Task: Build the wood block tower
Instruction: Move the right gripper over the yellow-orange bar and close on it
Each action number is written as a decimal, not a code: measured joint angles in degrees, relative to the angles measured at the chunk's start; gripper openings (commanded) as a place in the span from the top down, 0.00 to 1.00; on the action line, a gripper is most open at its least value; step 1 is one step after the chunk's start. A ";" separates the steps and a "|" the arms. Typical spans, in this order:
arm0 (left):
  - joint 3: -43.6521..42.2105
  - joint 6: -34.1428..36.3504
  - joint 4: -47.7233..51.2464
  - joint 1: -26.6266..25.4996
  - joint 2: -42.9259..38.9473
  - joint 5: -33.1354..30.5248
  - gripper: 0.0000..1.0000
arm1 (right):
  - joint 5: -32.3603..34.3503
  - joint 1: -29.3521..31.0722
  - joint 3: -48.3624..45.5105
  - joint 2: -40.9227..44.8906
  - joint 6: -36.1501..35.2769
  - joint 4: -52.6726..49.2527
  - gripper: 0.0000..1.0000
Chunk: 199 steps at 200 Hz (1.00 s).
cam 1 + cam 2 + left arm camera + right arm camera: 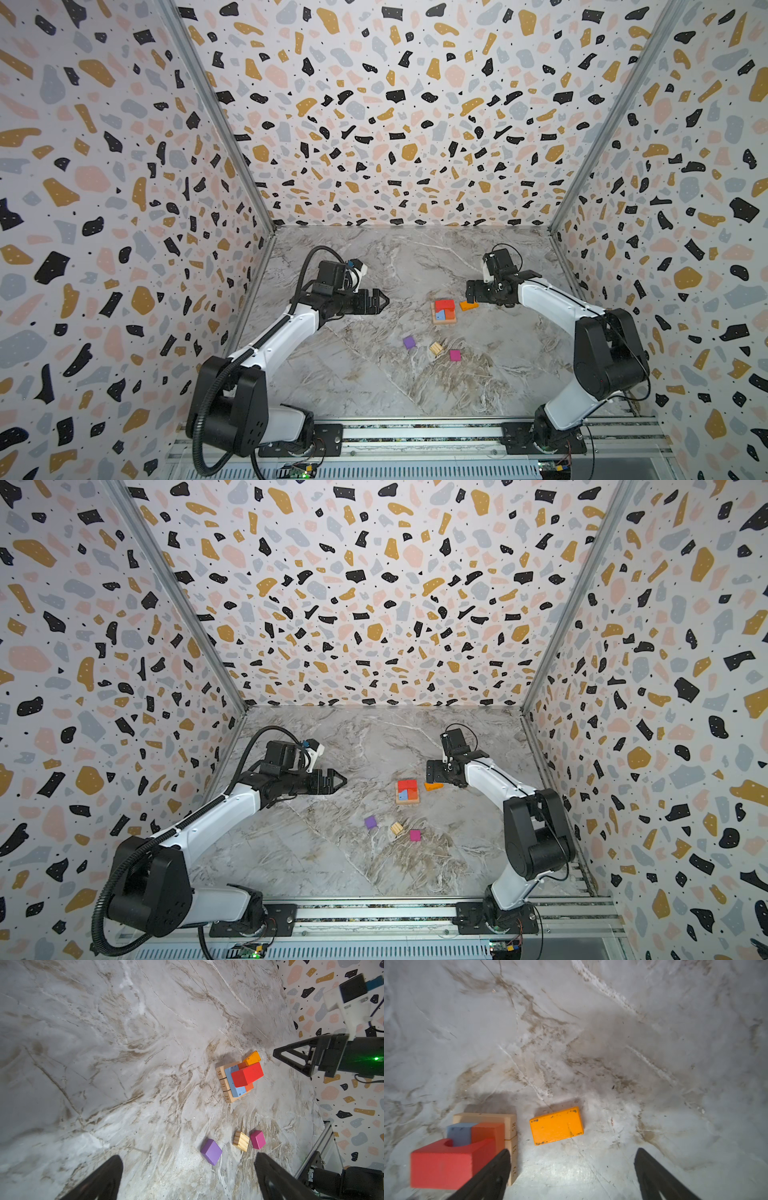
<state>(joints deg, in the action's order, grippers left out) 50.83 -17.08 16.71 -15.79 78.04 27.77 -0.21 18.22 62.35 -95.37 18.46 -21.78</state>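
Observation:
The wood block tower (444, 311) (407, 791) stands mid-table: a tan base (223, 1084), light blue and orange-red blocks, and a red block (247, 1074) (442, 1164) on top. An orange block (468, 305) (556, 1125) lies flat just right of it. My right gripper (469, 293) (572, 1152) hovers open over that block, holding nothing. My left gripper (384, 301) (188, 1158) is open and empty, left of the tower. Nearer the front lie a purple cube (409, 342) (211, 1151), a tan cube (436, 348) (241, 1140) and a magenta cube (455, 355) (257, 1139).
The marble table (353, 374) is closed in by terrazzo-patterned walls (395, 124) on three sides. A metal rail (415, 432) carrying both arm bases runs along the front edge.

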 measured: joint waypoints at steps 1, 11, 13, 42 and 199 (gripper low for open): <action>0.00 0.00 -0.02 0.00 0.00 0.00 0.00 | -0.04 0.00 -0.04 -0.07 0.00 0.04 0.08; 0.00 0.00 0.00 0.00 0.11 -0.07 0.00 | -0.44 0.00 -1.16 -0.92 -0.13 1.07 0.09; 0.00 0.00 0.00 0.00 0.15 -0.09 0.00 | -0.46 0.00 -1.40 -1.05 -0.15 1.22 0.09; 0.00 0.00 0.00 0.00 0.20 -0.48 0.00 | -1.84 0.00 -3.67 -1.88 -0.22 3.13 0.11; 0.00 0.00 1.25 0.00 0.46 -1.31 0.00 | -0.85 1.18 -1.25 -7.39 -0.63 5.84 0.15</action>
<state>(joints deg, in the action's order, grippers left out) 50.83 -17.08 17.96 -15.79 78.50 26.46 -1.06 19.40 61.10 -102.76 17.82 -15.94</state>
